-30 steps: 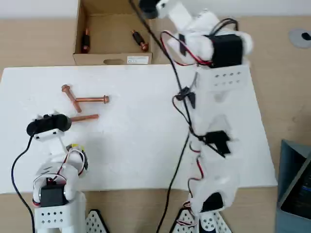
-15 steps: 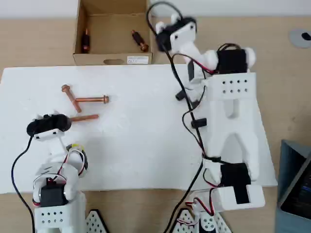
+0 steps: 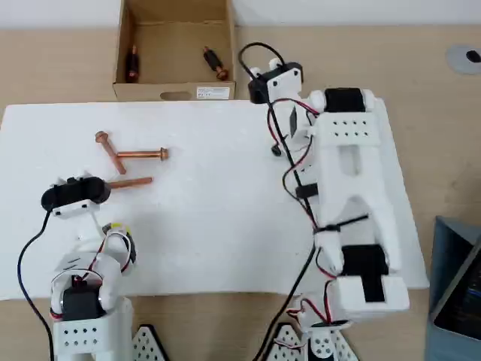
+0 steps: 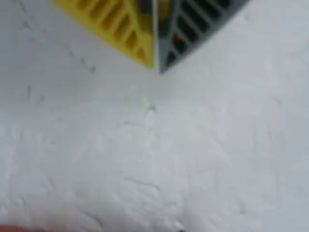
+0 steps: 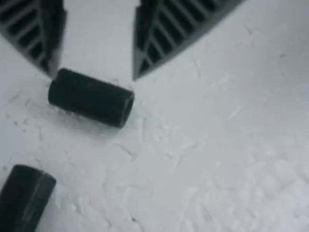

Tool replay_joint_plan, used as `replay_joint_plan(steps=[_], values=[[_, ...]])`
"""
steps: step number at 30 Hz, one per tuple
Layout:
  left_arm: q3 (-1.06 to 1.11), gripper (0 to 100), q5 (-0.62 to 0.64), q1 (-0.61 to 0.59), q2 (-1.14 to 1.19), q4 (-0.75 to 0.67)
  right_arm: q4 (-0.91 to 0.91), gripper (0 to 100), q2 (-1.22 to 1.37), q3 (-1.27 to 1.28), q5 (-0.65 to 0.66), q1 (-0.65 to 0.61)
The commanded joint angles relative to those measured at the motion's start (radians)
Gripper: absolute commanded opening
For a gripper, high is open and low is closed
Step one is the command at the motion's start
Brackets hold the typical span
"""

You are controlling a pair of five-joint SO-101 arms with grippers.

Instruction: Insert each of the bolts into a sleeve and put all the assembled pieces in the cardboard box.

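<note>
Three copper bolts lie on the white mat (image 3: pixel 210 210) at the left: two crossing (image 3: pixel 109 150) (image 3: pixel 143 154) and one lower down (image 3: pixel 131 182). The cardboard box (image 3: pixel 176 90) behind the mat holds two assembled pieces (image 3: pixel 133 62) (image 3: pixel 216 63). My right gripper (image 5: pixel 94 72) is open just above the mat. A black sleeve (image 5: pixel 91 98) lies on its side right below the gap between the fingertips, untouched. A second black sleeve (image 5: pixel 24 203) lies nearby. My left gripper (image 4: pixel 155 67) is shut and empty, its yellow and grey fingers meeting over bare mat.
The right arm (image 3: pixel 346 150) stretches along the mat's right side, its wrist (image 3: pixel 274 79) near the box's front right corner. The left arm (image 3: pixel 75 194) stands folded at the front left, just below the bolts. A dark bin (image 3: pixel 455 278) stands off the mat at the right.
The right arm has drawn back from over the box and come down onto the mat's far right part. The left arm and the bolts have not moved.
</note>
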Motion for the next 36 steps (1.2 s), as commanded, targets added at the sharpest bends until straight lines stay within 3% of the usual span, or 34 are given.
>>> replay_joint_plan(steps=[1,5,14,26,36], values=[[-0.006,0,0.006,-0.011,-0.005,-0.005,-0.020,16.7,0.067,-0.054,-0.005,0.012],[-0.006,0,0.006,-0.011,-0.005,-0.005,-0.020,23.3,0.189,-0.154,-0.002,0.013],[-0.006,0,0.006,-0.011,-0.005,-0.005,-0.012,23.2,0.438,-0.420,-0.006,0.015],[-0.006,0,0.006,-0.011,-0.005,-0.005,-0.038,23.1,0.568,-0.466,-0.009,0.050],[-0.006,0,0.006,-0.011,-0.005,-0.005,-0.041,7.2,0.653,-0.475,-0.009,0.051]])
